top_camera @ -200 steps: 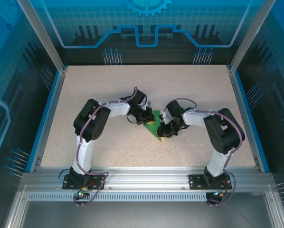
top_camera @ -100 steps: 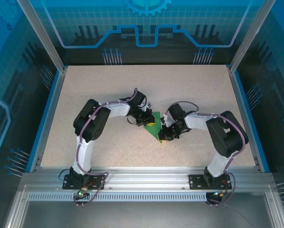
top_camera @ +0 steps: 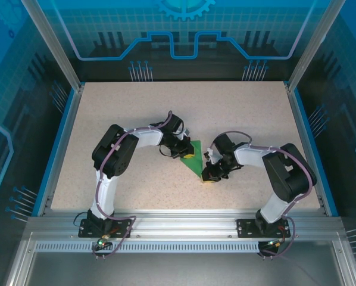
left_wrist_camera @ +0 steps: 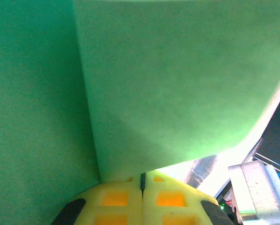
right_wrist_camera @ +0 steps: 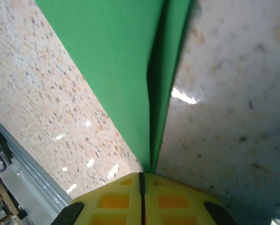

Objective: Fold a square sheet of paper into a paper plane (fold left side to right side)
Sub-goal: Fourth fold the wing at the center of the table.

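Observation:
The square sheet of paper (top_camera: 194,149) is bright green and lies folded into a narrow triangle at the table's centre, its point toward the near side. My left gripper (top_camera: 187,155) is shut, its yellow fingertips (left_wrist_camera: 116,197) set against the sheet's wide far part, where a lighter green flap (left_wrist_camera: 177,84) rises in front of them. My right gripper (top_camera: 208,177) is shut too, with its tips at the paper's near point. There the crease (right_wrist_camera: 151,117) of the green paper (right_wrist_camera: 116,61) runs straight down to the closed seam of the fingers.
The speckled beige table (top_camera: 237,113) is bounded by blue side rails (top_camera: 62,140) and an aluminium frame bar (top_camera: 184,223) at the near edge. Both arms bend inward over the centre.
My right gripper has slid toward the near side along the paper's right edge, down to its point. The left gripper and the paper have stayed put.

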Robot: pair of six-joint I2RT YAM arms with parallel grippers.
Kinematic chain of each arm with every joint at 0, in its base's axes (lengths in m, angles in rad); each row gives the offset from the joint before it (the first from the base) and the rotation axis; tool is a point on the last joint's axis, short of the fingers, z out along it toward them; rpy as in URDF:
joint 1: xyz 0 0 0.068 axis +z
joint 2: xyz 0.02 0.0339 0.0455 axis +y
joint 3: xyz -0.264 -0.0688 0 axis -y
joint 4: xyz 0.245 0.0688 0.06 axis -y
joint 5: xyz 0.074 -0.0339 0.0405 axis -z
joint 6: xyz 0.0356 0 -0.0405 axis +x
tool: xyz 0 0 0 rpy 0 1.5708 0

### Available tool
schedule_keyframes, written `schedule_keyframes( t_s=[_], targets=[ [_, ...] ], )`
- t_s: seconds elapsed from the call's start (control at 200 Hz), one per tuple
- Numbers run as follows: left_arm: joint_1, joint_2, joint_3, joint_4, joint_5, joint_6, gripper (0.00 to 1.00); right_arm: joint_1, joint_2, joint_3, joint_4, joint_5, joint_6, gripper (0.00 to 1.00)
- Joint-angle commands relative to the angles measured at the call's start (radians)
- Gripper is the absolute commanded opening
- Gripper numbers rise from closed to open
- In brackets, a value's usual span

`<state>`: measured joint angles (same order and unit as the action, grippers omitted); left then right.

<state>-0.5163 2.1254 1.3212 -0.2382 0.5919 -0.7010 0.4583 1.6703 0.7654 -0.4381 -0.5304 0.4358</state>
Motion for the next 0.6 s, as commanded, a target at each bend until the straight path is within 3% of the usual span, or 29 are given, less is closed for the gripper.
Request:
schedule_keyframes(
  t_s=[0.0, 0.25, 0.595],
  targets=[
    [0.023, 0.021, -0.037, -0.072, -0.101, 0.0, 0.05, 0.02, -0.04, -0.015, -0.149, 0.014, -0.007, 0.07],
    [0.018, 0.02, -0.034, -0.063, -0.095, -0.004, 0.05, 0.005, -0.077, 0.095, -0.052, -0.086, 0.032, 0.07],
    [0.015, 0.019, -0.033, -0.063, -0.092, -0.004, 0.05, -0.003, 0.109, 0.211, 0.09, 0.039, 0.127, 0.06]
  ],
)
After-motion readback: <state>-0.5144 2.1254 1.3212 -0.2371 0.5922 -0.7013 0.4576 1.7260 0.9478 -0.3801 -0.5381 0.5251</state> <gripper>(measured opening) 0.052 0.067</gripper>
